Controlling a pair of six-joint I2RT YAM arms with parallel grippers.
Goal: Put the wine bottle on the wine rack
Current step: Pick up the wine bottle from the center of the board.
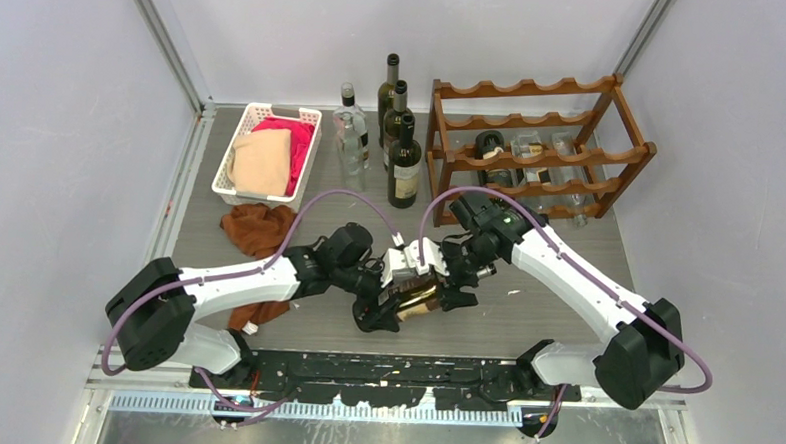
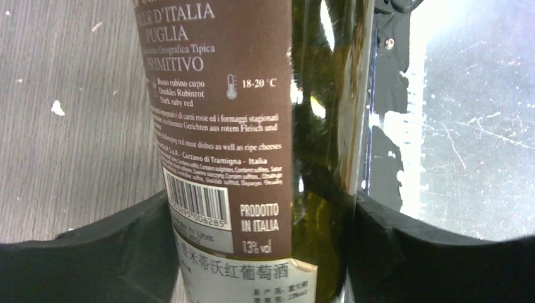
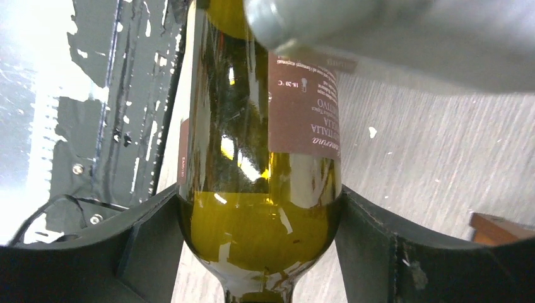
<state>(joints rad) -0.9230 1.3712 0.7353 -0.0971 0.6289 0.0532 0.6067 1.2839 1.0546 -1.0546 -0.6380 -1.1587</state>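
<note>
A green wine bottle point(image 1: 421, 301) with a brown label lies roughly level near the table's front middle, between both grippers. My left gripper point(image 1: 393, 304) is opening around its labelled body; in the left wrist view the bottle point(image 2: 252, 126) fills the gap between the black fingers point(image 2: 113, 252), with the gripper point(image 2: 262, 252) around it. My right gripper point(image 1: 453, 282) is shut on the bottle's shoulder point(image 3: 258, 227); it shows in the right wrist view point(image 3: 260, 249). The reddish-brown wooden wine rack point(image 1: 537, 148) stands at the back right, apart from both grippers.
Three bottles lie in the rack's lower tiers point(image 1: 527, 153). Three dark bottles point(image 1: 404, 162) and two clear ones point(image 1: 351, 130) stand left of the rack. A white basket point(image 1: 227, 170) of cloths is at the back left. A brown cloth point(image 1: 261, 228) lies before it.
</note>
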